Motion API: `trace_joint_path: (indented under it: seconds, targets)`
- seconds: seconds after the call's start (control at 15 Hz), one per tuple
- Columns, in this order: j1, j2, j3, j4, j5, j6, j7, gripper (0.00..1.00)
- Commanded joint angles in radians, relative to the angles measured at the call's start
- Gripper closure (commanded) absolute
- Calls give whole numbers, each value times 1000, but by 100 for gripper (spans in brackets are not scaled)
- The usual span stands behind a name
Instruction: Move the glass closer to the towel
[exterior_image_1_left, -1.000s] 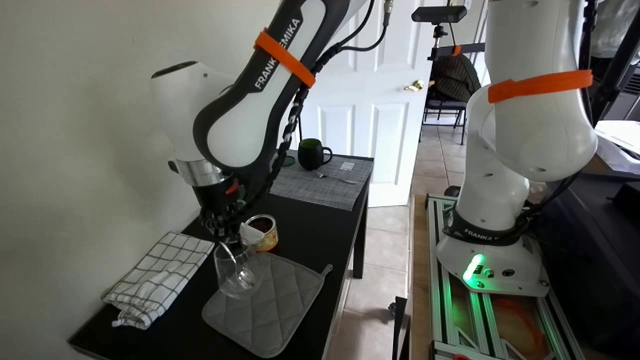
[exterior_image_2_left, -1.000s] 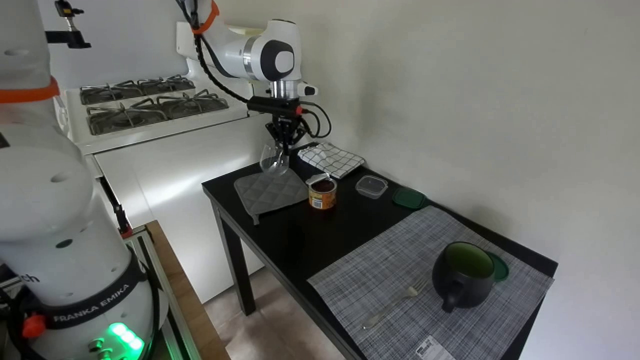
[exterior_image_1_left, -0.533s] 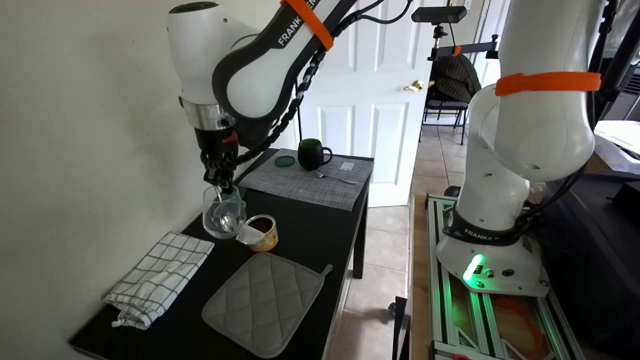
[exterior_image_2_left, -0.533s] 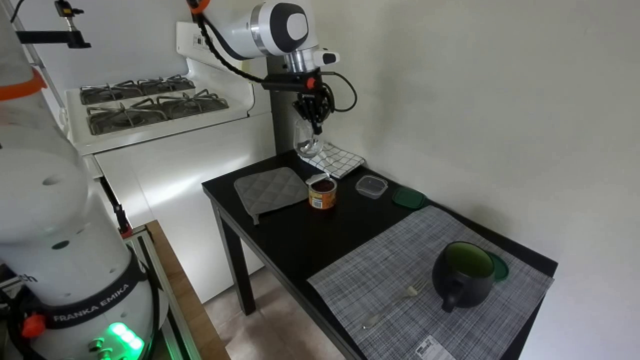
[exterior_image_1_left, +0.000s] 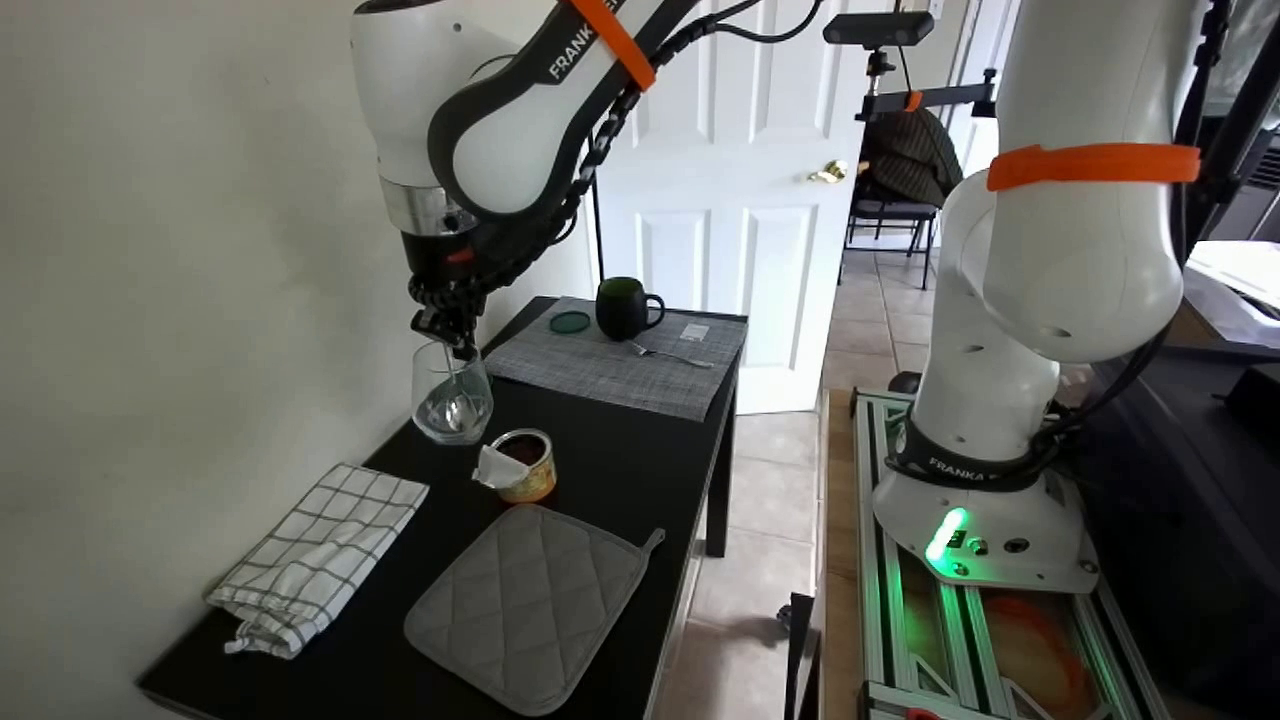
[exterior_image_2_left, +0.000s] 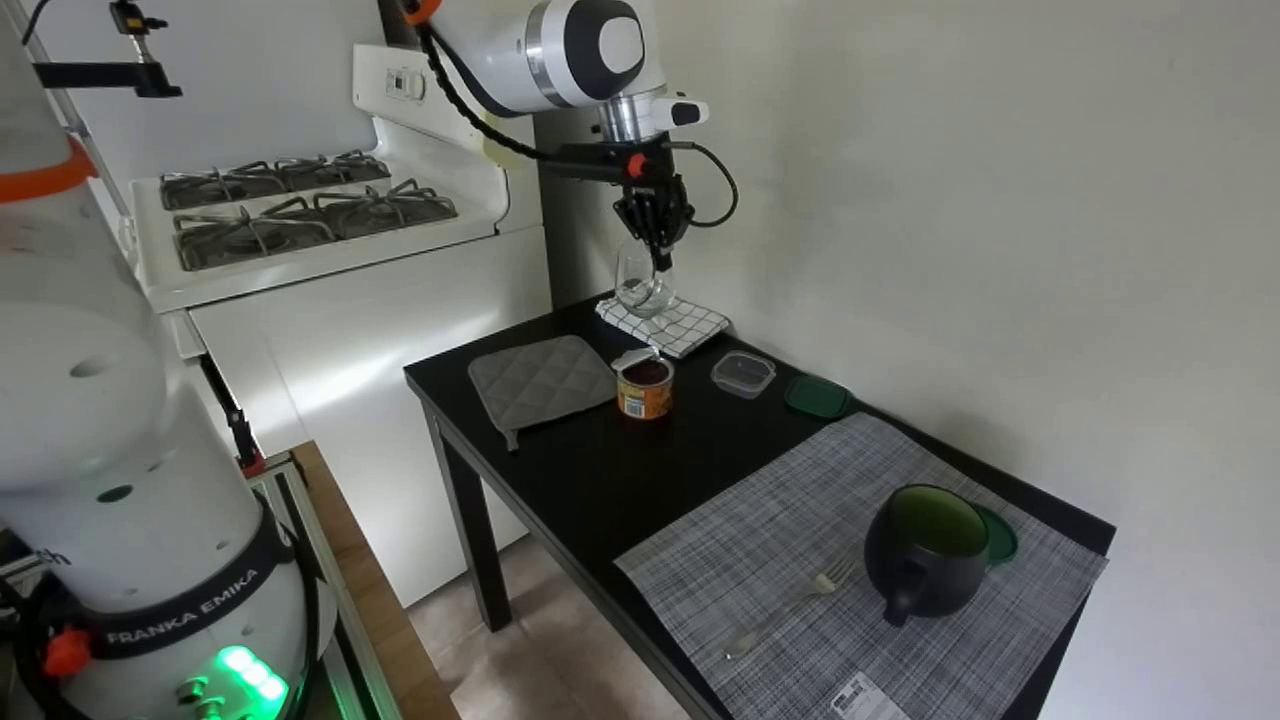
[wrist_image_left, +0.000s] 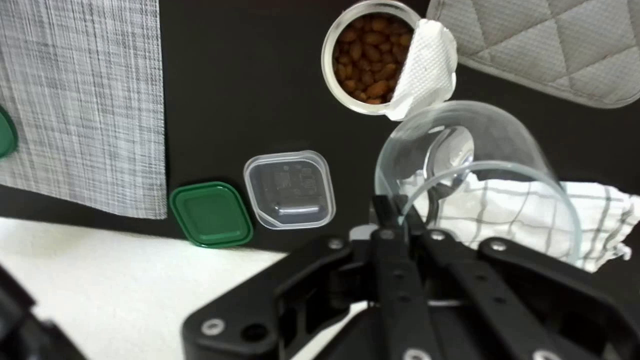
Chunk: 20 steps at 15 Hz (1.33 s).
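I can read FRANKA EMIKA in full on the dark collar (exterior_image_2_left: 183, 607) of the robot base (exterior_image_2_left: 150, 545), and FRANK on the arm (exterior_image_1_left: 520, 150) beside an orange band (exterior_image_1_left: 612, 42). The can (exterior_image_2_left: 645, 385) carries a barcode panel, and a white label (exterior_image_2_left: 868, 698) lies at the near end of the placemat (exterior_image_2_left: 800, 510); the print on both is too small for me to make out. 1 second ago the glass (exterior_image_1_left: 453, 400) showed against the grey potholder (exterior_image_1_left: 535, 605) in both exterior views; now it hangs clear of the table (exterior_image_1_left: 600, 440), mouth up, near the checked towel (exterior_image_1_left: 325, 550), and in an exterior view it is to the left of the can and farther off. There it shows a little higher than 0.5 seconds ago, while can, towel and potholder have not shifted. The arm slopes in from the right in that same view, bends by the wall (exterior_image_1_left: 200, 250) and drops straight at the wrist, so the gripper (wrist_image_left: 398, 212) points down. Its 2 fingers are brought together on the rim of the glass, pinching it.
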Motion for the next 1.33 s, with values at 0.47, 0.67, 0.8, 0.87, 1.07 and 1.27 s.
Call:
trace_joint_path:
  seconds: [0.47,0.67,0.8,0.87,1.07,1.27]
  targets:
    - [-157,-30,-143,-165,-21,157,310,99]
    - [-181,26,-179,-155,-92,250,470,99]
    - [-186,57,-212,-131,-182,252,605,99]
    - [-177,71,-223,-119,-223,225,662,99]
    - [-144,127,-221,-65,-251,122,711,99]
    - [-113,183,-208,-9,-221,63,700,99]
